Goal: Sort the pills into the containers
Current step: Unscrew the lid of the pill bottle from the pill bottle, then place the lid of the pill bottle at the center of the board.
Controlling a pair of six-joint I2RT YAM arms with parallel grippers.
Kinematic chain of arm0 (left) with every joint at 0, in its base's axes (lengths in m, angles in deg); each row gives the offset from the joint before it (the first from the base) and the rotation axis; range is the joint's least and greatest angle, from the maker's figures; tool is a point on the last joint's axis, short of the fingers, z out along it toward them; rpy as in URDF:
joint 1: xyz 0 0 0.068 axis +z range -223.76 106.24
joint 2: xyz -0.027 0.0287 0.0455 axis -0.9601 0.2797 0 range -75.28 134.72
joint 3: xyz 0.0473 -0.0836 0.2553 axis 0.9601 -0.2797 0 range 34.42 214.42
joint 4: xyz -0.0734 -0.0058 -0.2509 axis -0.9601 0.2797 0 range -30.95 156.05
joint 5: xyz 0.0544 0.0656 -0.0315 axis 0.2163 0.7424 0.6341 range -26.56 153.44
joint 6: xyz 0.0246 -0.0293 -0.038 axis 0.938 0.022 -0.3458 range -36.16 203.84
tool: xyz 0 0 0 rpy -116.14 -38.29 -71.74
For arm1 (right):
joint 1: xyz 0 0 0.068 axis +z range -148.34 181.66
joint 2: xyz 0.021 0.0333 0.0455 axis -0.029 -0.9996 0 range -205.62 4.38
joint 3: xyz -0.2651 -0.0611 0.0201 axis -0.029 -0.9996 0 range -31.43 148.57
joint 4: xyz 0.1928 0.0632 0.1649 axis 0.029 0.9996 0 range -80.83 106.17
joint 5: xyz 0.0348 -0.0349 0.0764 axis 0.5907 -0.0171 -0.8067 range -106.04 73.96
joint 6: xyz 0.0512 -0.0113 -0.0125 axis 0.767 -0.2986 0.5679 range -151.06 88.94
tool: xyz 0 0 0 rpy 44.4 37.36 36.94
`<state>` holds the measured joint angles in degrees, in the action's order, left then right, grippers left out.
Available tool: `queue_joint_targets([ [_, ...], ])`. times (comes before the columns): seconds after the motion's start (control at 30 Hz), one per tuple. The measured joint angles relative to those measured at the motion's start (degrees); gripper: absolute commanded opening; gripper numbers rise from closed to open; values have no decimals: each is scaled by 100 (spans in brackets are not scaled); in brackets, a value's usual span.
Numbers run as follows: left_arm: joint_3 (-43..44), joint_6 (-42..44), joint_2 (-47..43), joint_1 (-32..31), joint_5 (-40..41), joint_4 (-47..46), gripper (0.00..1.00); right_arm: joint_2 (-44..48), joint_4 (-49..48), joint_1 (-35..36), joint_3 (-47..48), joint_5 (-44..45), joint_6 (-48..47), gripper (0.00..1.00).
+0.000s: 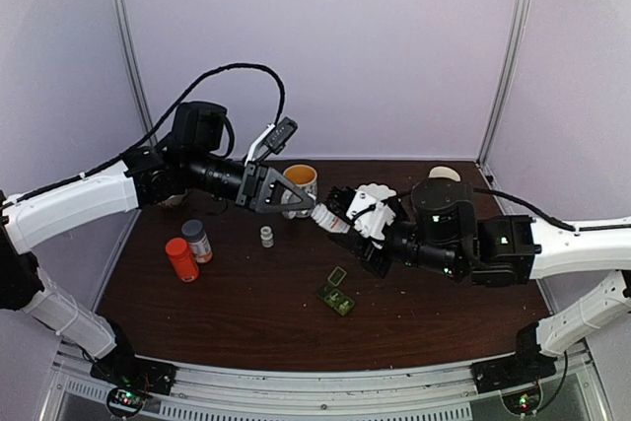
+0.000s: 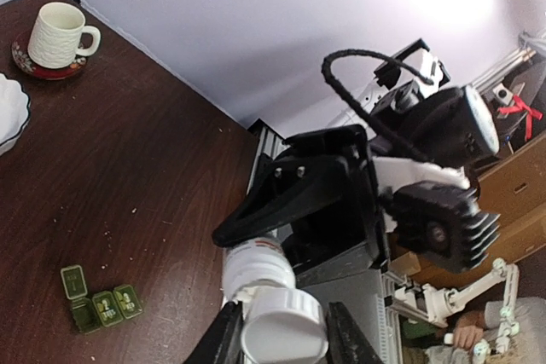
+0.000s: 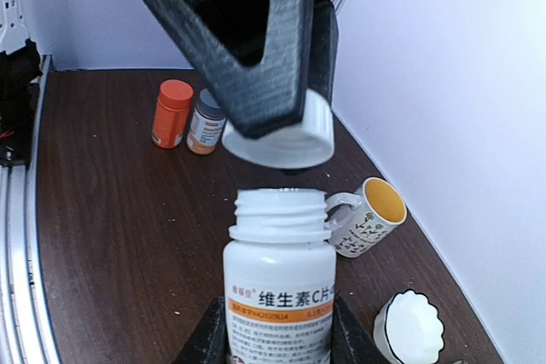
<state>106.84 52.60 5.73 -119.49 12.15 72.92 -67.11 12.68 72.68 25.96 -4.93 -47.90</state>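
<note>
From above, both grippers meet in mid-air. The left gripper (image 1: 302, 202) is clamped on a white cap (image 1: 315, 211). The right gripper (image 1: 345, 218) is clenched round one white bottle (image 1: 332, 221), which lies almost level with its neck toward the left gripper. There is one pill box (image 1: 336, 298), flat on the table (image 1: 246, 322) on the near side of the right gripper and apart from it. Its long axis runs on a diagonal, far-left to near-right. Two more bottles stand just beside each other on the near side of the left arm: one orange bottle (image 1: 181, 258) and one grey-capped bottle (image 1: 197, 241). One yellow-lined mug (image 1: 301, 182) stands beyond the left gripper.

The left wrist view has the cap (image 2: 281, 321) pinched between its own fingers and the white bottle (image 2: 254, 266) just past it in the right gripper's black jaws. The pill box (image 2: 107, 306) lies well off to the left of the tool, and here it counts three compartments in a row, with the lid of one end compartment flipped up. One white mug (image 2: 60, 36) sits far off on a red saucer (image 2: 38, 68).

In the right wrist view the bottle (image 3: 280, 270) stands upright in its own fingers, with its threads bare. The cap (image 3: 286, 147) hangs just above the neck (a clear gap shows). The pill box is out of this view.
</note>
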Motion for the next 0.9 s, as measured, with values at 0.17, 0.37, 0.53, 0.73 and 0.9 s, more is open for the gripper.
queue_joint_targets([
  [0.17,-243,-935,-4,37,33,-730,0,31,-479,52,-623,505,-133,0],
  [0.37,-610,-1547,-9,144,9,-1513,0,505,-1016,63,-1261,588,-76,0],
  [0.53,-815,-1327,24,269,232,-1231,0,990,-1731,63,-1818,597,122,0],
  [0.73,-826,-345,527,313,1351,87,0,1029,-2120,57,-2124,588,398,0],
  [0.9,-887,315,1196,317,2850,1104,0,1029,-2343,31,-2199,542,581,0],
])
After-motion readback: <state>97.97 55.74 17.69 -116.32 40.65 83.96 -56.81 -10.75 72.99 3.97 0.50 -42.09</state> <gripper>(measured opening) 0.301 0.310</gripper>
